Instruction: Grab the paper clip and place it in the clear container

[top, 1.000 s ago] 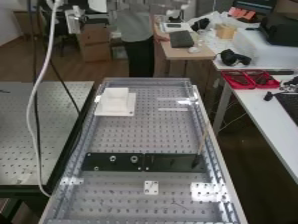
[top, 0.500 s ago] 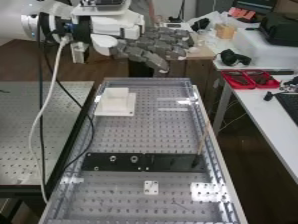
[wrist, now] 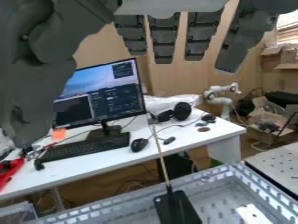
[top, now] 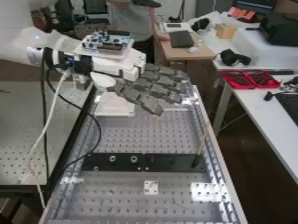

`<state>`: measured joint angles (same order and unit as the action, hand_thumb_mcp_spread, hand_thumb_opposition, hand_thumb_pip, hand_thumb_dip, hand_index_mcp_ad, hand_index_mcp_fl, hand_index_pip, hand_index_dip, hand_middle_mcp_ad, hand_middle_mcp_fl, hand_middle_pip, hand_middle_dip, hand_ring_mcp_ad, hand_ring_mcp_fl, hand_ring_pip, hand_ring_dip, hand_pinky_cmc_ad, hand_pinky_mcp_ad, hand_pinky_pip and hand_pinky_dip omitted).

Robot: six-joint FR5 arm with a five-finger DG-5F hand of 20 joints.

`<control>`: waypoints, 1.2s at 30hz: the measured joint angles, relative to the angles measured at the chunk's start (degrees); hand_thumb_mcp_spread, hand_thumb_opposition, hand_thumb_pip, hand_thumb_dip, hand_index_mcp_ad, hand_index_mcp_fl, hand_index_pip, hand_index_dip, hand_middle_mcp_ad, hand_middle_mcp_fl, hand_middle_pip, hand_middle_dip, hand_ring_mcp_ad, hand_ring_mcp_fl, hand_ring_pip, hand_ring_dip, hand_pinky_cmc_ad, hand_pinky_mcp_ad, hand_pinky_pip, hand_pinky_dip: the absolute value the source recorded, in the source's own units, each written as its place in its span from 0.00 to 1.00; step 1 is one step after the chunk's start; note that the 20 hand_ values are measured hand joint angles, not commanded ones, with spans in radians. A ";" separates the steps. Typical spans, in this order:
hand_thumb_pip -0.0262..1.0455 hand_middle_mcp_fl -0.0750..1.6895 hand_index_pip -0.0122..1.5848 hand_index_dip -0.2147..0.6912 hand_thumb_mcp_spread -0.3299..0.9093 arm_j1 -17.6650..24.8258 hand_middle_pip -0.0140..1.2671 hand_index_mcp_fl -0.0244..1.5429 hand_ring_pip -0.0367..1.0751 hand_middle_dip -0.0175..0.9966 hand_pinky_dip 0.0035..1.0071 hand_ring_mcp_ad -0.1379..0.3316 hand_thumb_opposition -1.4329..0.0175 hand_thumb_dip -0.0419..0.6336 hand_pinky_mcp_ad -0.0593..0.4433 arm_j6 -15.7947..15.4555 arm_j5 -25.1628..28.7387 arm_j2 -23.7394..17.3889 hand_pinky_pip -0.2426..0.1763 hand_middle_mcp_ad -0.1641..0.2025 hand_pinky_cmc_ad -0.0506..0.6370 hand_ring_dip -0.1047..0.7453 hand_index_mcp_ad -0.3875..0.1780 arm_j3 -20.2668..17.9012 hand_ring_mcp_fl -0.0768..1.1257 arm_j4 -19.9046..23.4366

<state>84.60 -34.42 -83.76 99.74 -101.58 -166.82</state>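
Observation:
Over the bench's far end, in the high view, the hand [top: 151, 89] hangs palm down with its fingers straight and spread, holding nothing. Its fingers [wrist: 163, 37] hang straight in the wrist view too, with the thumb beside them. A thin small line [top: 179, 205] lies on the perforated plate near the bench's near end; whether it is the paper clip I cannot tell. Pale strips [top: 174, 109] near the far right rail, below the fingers, may belong to the clear container, but its outline is not distinct.
A white block [top: 114, 106] on a plate sits at the far left, partly behind the hand. A black plate [top: 173, 162] crosses the bench, with a thin upright stick [top: 203, 142] at its right end. Rails edge the bench; a side desk [top: 266, 107] with red trays stands right.
The arm and hand have come into the high view from the upper left, then moved down and nearer, over the bench's far end. The fingers stay straight.

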 joint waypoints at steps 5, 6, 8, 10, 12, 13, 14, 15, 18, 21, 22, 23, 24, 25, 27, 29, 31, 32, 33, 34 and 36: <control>0.47 0.04 0.06 0.23 0.46 -1.13 0.10 0.03 0.11 0.16 0.39 0.60 0.51 0.23 0.58 -0.34 1.02 1.63 0.43 0.69 0.48 0.22 0.65 -0.71 0.06 0.96; 0.48 0.05 0.06 0.21 0.48 -1.43 0.11 0.03 0.11 0.16 0.39 0.61 0.50 0.25 0.58 -0.28 1.26 2.02 0.42 0.70 0.48 0.22 0.64 -0.83 0.06 1.10; 0.53 0.05 0.07 0.21 0.48 -1.95 0.11 0.03 0.11 0.16 0.39 0.61 0.50 0.25 0.58 -0.07 1.65 2.59 0.40 0.70 0.48 0.22 0.62 -1.05 0.06 1.39; 0.53 0.05 0.07 0.20 0.49 -2.72 0.11 0.03 0.11 0.16 0.39 0.60 0.50 0.26 0.58 0.13 1.98 3.19 0.40 0.70 0.48 0.22 0.61 -1.46 0.06 2.15; 0.54 0.04 0.09 0.20 0.49 -3.32 0.11 0.04 0.11 0.16 0.39 0.61 0.50 0.27 0.58 0.06 1.99 3.62 0.40 0.70 0.48 0.22 0.61 -1.65 0.06 2.58; 0.55 0.05 0.11 0.20 0.49 -3.82 0.11 0.04 0.11 0.16 0.39 0.61 0.50 0.27 0.58 -0.04 1.80 3.96 0.40 0.70 0.48 0.22 0.61 -1.72 0.06 2.78; 0.55 0.05 0.13 0.20 0.49 -4.05 0.11 0.04 0.11 0.16 0.39 0.61 0.50 0.28 0.58 -0.11 1.63 4.11 0.40 0.70 0.48 0.22 0.61 -1.74 0.06 2.86; 0.56 0.05 0.15 0.20 0.50 -4.61 0.11 0.04 0.12 0.16 0.39 0.61 0.50 0.29 0.58 -0.35 1.14 4.45 0.40 0.70 0.48 0.22 0.61 -1.77 0.06 3.07; 0.58 0.04 0.20 0.20 0.52 -6.08 0.10 0.05 0.12 0.16 0.39 0.61 0.50 0.32 0.58 -1.09 -0.75 5.21 0.40 0.70 0.48 0.21 0.61 -1.75 0.06 3.45; 0.59 0.05 0.28 0.20 0.52 -7.93 0.11 0.06 0.12 0.16 0.39 0.60 0.49 0.32 0.58 -1.98 -3.54 6.05 0.40 0.70 0.48 0.22 0.59 -1.51 0.06 3.53; 0.59 0.05 0.30 0.20 0.53 -8.74 0.11 0.07 0.12 0.16 0.39 0.61 0.49 0.32 0.58 -2.22 -4.75 6.39 0.40 0.70 0.48 0.22 0.59 -1.35 0.06 3.51; 0.60 0.05 0.31 0.20 0.53 -9.13 0.11 0.09 0.12 0.16 0.39 0.61 0.49 0.33 0.58 -2.34 -5.35 6.53 0.40 0.70 0.48 0.22 0.59 -1.28 0.06 3.50; 0.60 0.05 0.35 0.20 0.53 -9.99 0.11 0.10 0.12 0.16 0.39 0.61 0.49 0.34 0.58 -2.64 -6.65 6.85 0.40 0.70 0.47 0.21 0.58 -1.10 0.06 3.48; 0.61 0.05 0.38 0.20 0.53 -10.82 0.11 0.10 0.12 0.16 0.39 0.61 0.49 0.34 0.58 -2.94 -7.93 7.16 0.40 0.70 0.47 0.22 0.58 -0.91 0.06 3.48; 0.61 0.05 0.43 0.20 0.53 -12.02 0.11 0.10 0.12 0.16 0.39 0.61 0.48 0.34 0.58 -3.30 -9.77 7.65 0.40 0.70 0.48 0.22 0.58 -0.61 0.06 3.51; 0.61 0.07 0.47 0.20 0.54 -13.24 0.11 0.12 0.12 0.16 0.38 0.61 0.48 0.34 0.58 -3.59 -11.59 8.23 0.40 0.70 0.48 0.22 0.56 -0.25 0.06 3.61; 0.62 0.07 0.52 0.20 0.54 -14.69 0.11 0.14 0.12 0.16 0.39 0.61 0.48 0.35 0.58 -3.90 -13.89 9.12 0.40 0.70 0.48 0.22 0.56 0.28 0.06 3.79; 0.62 0.07 0.55 0.20 0.54 -15.21 0.11 0.14 0.12 0.16 0.38 0.61 0.47 0.36 0.58 -4.02 -14.81 9.50 0.40 0.70 0.48 0.22 0.56 0.51 0.06 3.86; 0.62 0.07 0.57 0.20 0.55 -16.02 0.11 0.14 0.12 0.16 0.37 0.61 0.47 0.36 0.58 -4.23 -16.38 10.19 0.40 0.70 0.48 0.22 0.56 0.93 0.06 3.99; 0.62 0.07 0.60 0.20 0.55 -16.68 0.11 0.13 0.12 0.16 0.37 0.61 0.47 0.36 0.58 -4.48 -17.85 10.82 0.40 0.70 0.48 0.22 0.56 1.34 0.06 4.12; 0.62 0.07 0.62 0.20 0.55 -17.77 0.11 0.13 0.12 0.16 0.37 0.61 0.47 0.37 0.58 -5.32 -20.62 12.09 0.40 0.70 0.48 0.22 0.56 2.23 0.06 4.38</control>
<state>66.84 -39.75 -104.38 111.83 -99.35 -162.45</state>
